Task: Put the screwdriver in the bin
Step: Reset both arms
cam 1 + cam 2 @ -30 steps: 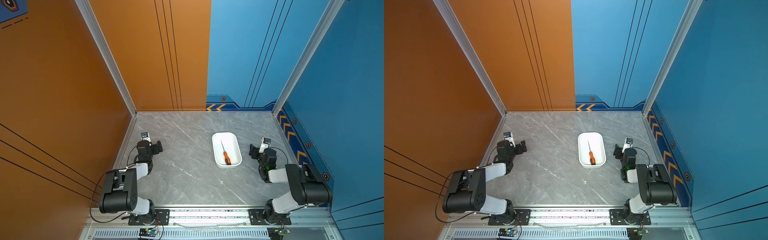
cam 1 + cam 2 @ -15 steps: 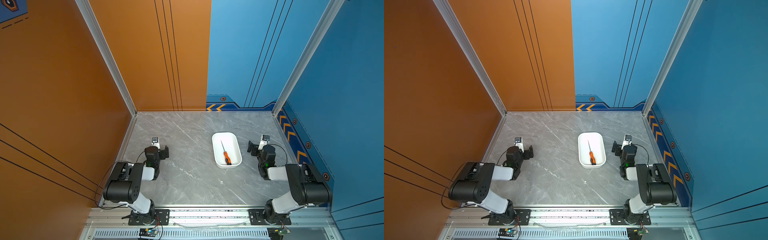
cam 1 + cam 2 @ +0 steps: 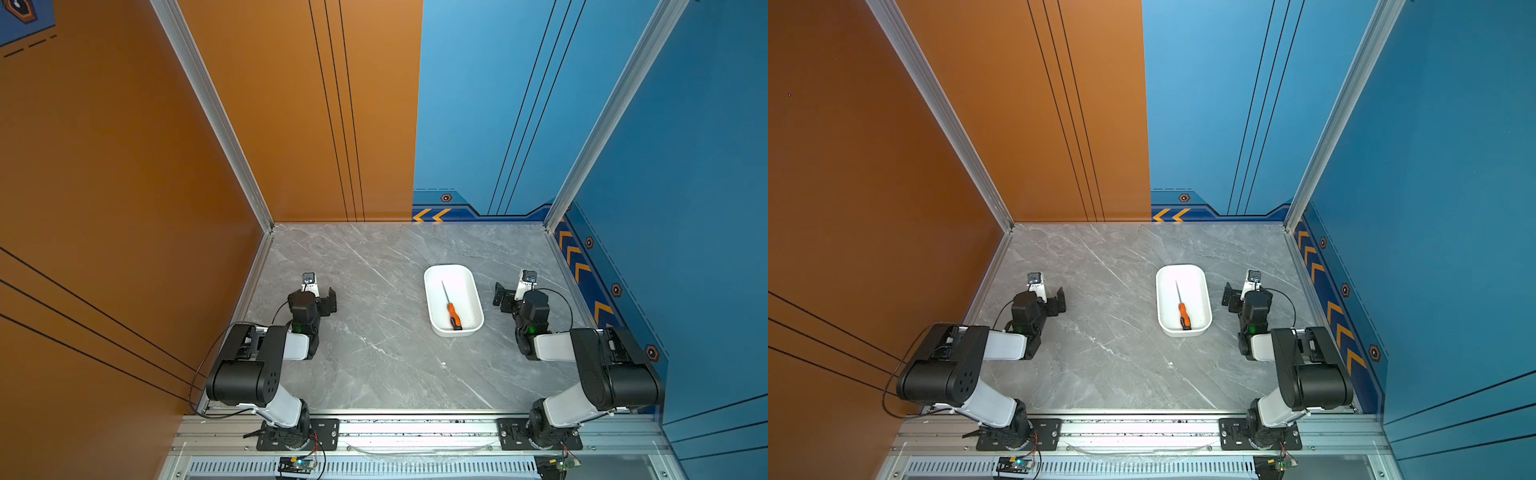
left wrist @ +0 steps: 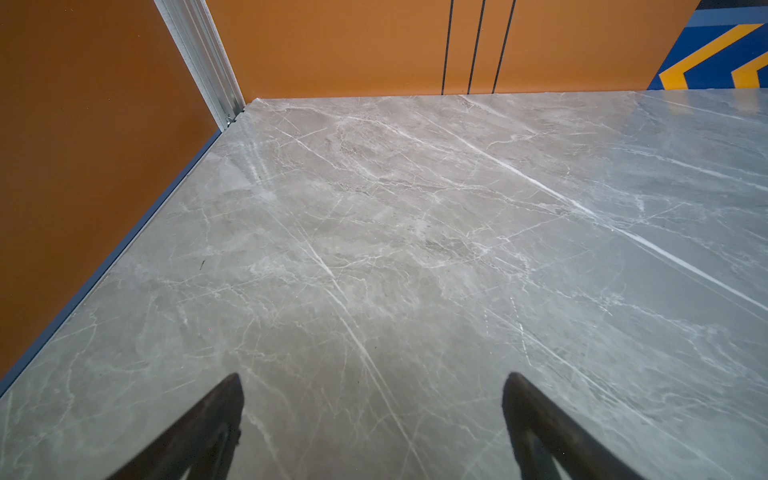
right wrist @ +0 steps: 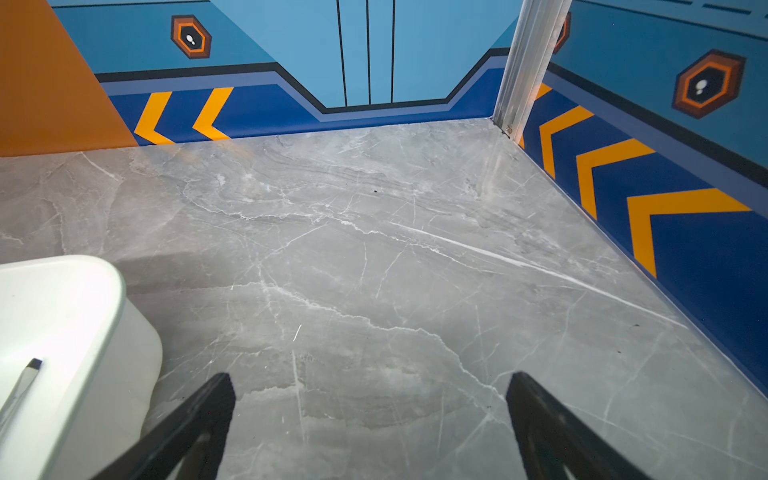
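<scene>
The grey table carries the white bin. The right hand is seen near the bin and the left hand well apart from it. Both hands are opened wide, and nothing is held or touched. The screwdriver is laid flat inside the bin. The task is therefore judged complete, and the arms are probably parked clear of the bin for this reason.

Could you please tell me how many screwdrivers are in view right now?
1. The screwdriver lies flat inside the bin, its orange handle at the near end and its shaft pointing away. No other shows in any view.
</scene>
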Controlling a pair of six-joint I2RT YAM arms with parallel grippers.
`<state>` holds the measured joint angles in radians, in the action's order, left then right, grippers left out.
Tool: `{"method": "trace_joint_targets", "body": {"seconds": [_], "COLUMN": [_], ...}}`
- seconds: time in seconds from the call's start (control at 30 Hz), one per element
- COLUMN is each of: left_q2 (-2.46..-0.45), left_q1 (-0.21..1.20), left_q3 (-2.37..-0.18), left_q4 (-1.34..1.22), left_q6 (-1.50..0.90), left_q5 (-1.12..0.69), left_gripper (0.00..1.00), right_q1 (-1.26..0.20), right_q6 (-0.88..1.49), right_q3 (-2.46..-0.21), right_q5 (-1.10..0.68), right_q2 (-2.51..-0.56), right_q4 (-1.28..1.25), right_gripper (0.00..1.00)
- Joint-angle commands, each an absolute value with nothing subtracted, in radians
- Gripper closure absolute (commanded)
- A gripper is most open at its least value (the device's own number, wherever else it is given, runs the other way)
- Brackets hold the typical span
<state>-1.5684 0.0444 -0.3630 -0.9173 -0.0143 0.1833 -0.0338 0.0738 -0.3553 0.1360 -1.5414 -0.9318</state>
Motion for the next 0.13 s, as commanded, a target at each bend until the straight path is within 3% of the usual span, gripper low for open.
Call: {"method": "trace_joint_targets", "body": {"seconds": [0.0, 0.1], "left_q2": [-1.566, -1.565], "left_q1": [0.036, 0.037], "left_q3": [-0.377, -0.375], "left_q4": [-0.933, -0.934], "left_q6": [-0.001, -0.001], "left_q5": [0.199, 0.200], "left_gripper": [0.02, 0.02], "right_q1": [-0.035, -0.035], "right_q6": [0.058, 0.058], "right_q3": [-0.374, -0.373], "right_q5": [0.142, 0.141], "right_q2": [-1.548, -1.546], "right_q4": [-0.908, -0.908], "right_gripper": [0.00, 0.00]}}
